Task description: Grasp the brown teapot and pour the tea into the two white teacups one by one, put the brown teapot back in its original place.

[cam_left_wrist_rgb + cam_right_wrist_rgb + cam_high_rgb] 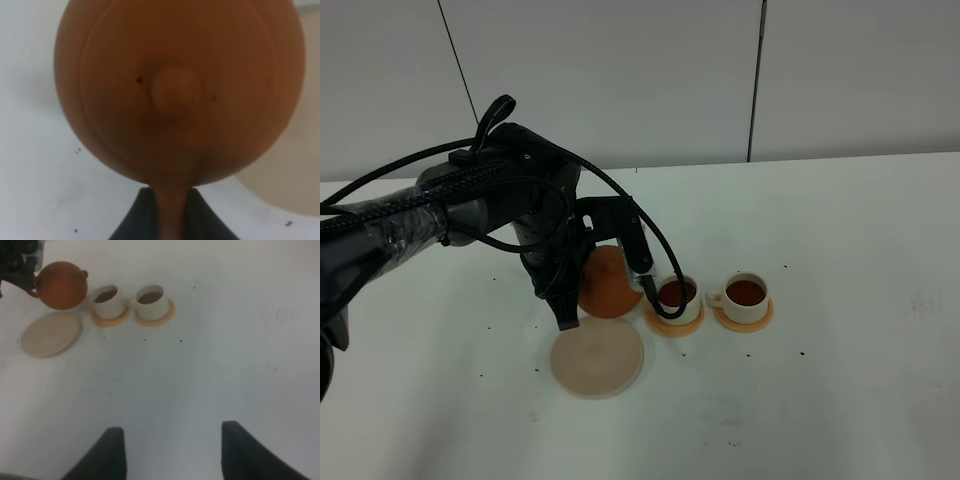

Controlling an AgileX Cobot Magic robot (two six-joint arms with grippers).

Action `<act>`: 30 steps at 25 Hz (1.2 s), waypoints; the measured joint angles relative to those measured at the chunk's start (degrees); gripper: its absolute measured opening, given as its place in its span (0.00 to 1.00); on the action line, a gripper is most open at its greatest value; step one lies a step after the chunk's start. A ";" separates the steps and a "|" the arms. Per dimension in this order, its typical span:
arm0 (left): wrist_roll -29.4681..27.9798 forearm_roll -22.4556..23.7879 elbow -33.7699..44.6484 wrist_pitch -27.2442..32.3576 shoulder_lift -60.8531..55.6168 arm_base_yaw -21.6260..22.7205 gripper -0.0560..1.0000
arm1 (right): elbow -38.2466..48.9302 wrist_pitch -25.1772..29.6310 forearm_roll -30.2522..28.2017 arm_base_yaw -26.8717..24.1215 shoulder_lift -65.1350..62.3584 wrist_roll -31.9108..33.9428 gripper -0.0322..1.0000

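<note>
The round reddish-brown clay teapot (175, 90), its handle pinched between the left fingers (200, 220), looks matt and smooth. Beyond those fingertips, the two cream-white cylindrical cups (678, 298) appear glazed and faintly glossy on matt orange coasters (745, 322). The pale beige disc trivet (597, 357) is dull; the white tabletop (840, 230) is smooth, speckled.

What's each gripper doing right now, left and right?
Left gripper: shut on the handle of the round reddish-brown clay teapot, held beside the pale beige round trivet.
Right gripper: open, holding nothing.
</note>
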 joint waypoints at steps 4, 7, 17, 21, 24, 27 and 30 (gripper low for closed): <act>-0.37 0.55 0.00 -0.28 0.00 0.00 0.21 | 0.00 0.00 0.00 0.00 0.00 0.00 0.44; -2.22 0.77 0.00 0.82 -0.05 0.00 0.21 | 0.00 0.00 0.00 0.00 0.00 0.00 0.44; -3.10 0.58 0.00 2.69 -2.18 0.00 0.21 | 0.00 -0.04 0.00 0.00 0.00 0.04 0.44; -3.15 -2.33 0.00 5.76 -2.91 0.00 0.21 | 0.00 -0.04 0.00 0.00 0.00 0.04 0.44; -3.78 -5.40 0.00 7.69 -3.78 0.00 0.21 | 0.00 -0.04 0.00 0.00 0.00 0.04 0.44; -5.78 -6.36 0.00 9.57 -4.55 -0.38 0.21 | 0.00 -0.04 0.00 0.00 0.00 0.04 0.44; -9.97 -6.36 0.00 11.25 -4.70 -1.31 0.21 | 0.00 -0.04 0.00 0.00 0.00 0.04 0.44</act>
